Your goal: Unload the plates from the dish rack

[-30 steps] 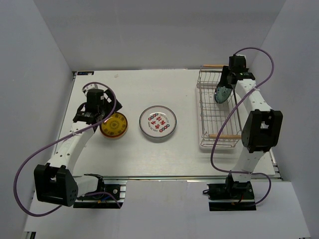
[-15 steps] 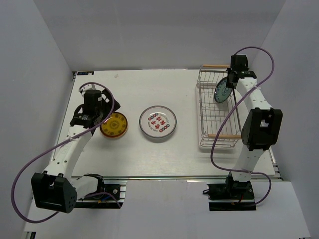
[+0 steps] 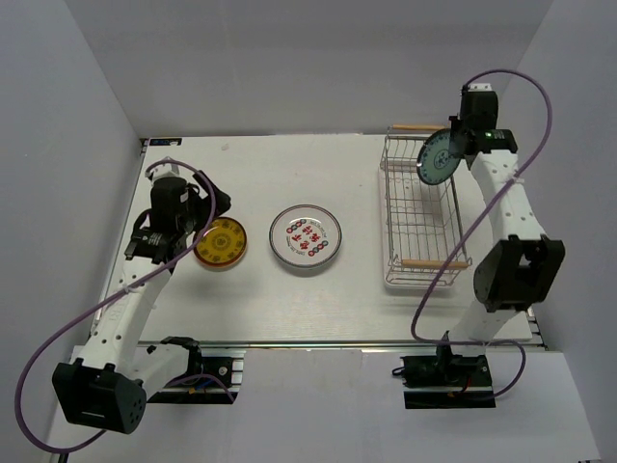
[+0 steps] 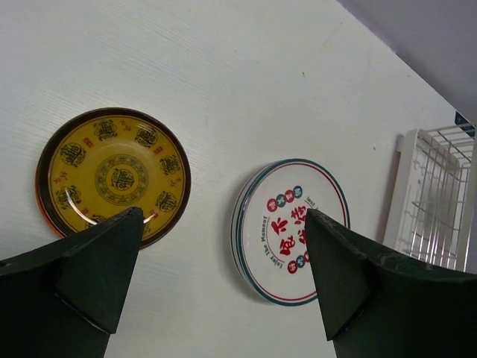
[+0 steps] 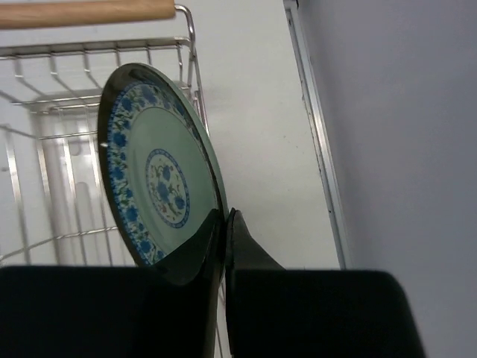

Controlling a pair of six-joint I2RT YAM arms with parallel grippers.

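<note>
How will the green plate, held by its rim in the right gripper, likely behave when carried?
The green plate looks stiff and glossy, so probably rigid but slippery. The right gripper pinches only its thin rim, so it may pivot or slide. Dropped on the rack wires, it might chip.

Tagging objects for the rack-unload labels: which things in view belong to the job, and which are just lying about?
Job: dish rack; teal plate, gripped by its rim in the right gripper over the rack; yellow plate and white printed plate, flat on the table; left gripper, open beside the yellow plate.
Just there: purple cables; white walls.
</note>
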